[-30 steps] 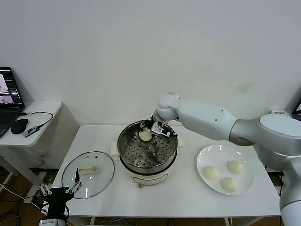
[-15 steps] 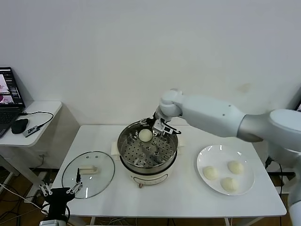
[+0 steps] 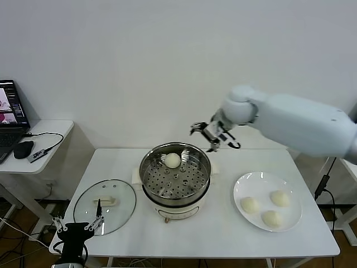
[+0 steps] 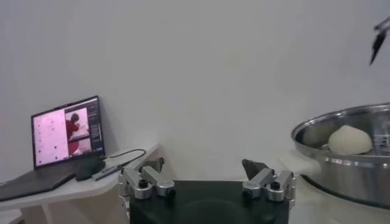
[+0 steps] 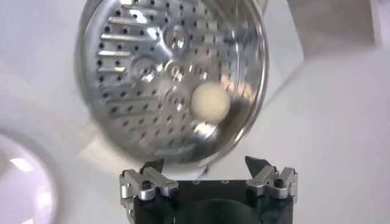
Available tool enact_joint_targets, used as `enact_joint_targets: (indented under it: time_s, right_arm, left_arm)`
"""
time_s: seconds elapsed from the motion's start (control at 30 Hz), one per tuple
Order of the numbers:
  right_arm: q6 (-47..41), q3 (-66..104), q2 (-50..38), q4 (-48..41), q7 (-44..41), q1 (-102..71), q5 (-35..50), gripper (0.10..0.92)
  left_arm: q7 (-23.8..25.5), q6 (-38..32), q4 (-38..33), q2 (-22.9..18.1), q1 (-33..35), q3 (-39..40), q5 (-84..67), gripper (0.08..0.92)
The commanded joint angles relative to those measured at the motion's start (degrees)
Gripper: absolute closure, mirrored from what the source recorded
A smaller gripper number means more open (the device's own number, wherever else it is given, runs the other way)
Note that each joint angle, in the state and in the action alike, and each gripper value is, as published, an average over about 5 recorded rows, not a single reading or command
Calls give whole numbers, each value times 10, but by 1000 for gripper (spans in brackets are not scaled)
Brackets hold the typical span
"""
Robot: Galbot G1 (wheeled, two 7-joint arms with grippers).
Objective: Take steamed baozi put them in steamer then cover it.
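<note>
White table [image 3: 223, 234] (plain wall [image 3: 139, 56] behind); right gripper [image 3: 215, 137] spread wide, empty.

One baozi [image 3: 172, 160] lies in the steamer [image 3: 175, 177], at its far side. Three buns [image 3: 264, 207] sit on the white plate [image 3: 245, 184]. The cover [image 3: 104, 206] lies flat on the table [image 3: 223, 240]. The right gripper [image 3: 215, 136] hangs above the steamer's far right rim, apparently spread and empty. The left gripper [image 3: 78, 226] is parked beside the cover.

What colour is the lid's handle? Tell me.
Cream-white, on the clear glass lid; its handle shows best in the head view.
</note>
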Motion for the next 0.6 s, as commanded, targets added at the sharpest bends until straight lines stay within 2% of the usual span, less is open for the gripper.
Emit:
enact_joint_targets:
  time_s: [0.03,0.3,0.6]
  right_arm:
    - [-151,23,-210,112,-30,-6,35,203]
    - [-162,101,-291,139,-19,-175,-15,203]
    - [-166,197,-271,105,-3,-349,-66,203]
  left_arm:
    - [-1,-3,-5,0,6,19,9,177]
    - [0,-4,-9,5,9,22,12,177]
    - [-1,-5,-3,3,12,18,18,177]
